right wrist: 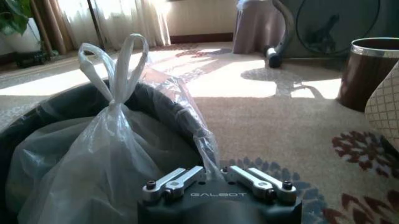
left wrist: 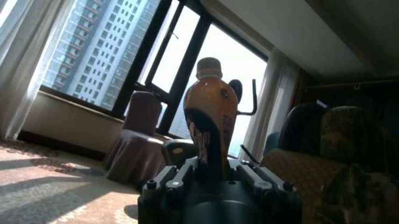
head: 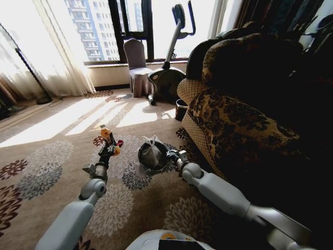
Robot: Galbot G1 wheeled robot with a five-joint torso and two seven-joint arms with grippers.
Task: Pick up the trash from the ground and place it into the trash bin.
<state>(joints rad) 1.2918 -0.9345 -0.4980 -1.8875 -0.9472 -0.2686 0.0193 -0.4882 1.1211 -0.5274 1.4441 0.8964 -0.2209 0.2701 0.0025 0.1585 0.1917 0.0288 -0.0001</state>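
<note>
The left gripper (head: pixel 107 152) holds the orange-capped bottle (head: pixel 106 136) upright, fingers clamped on it. The right gripper (right wrist: pixel 212 175) pinches the trash bin (head: pixel 153 156) rim, fingers nearly closed.

1. Orange bottle (left wrist: pixel 210 121) with dark label patches, orange cap on top.
2. Black trash bin (head: pixel 153 156), translucent grey-white liner; white knotted bag (right wrist: pixel 100 154) inside.
3. Beige carpet (head: pixel 57 151) with maroon, grey and white flower medallions.
4. Dark sofa (head: pixel 244 120), gold floral pattern.
5. Beside the sofa, brown basket (right wrist: pixel 373 70) with pale rim.
</note>
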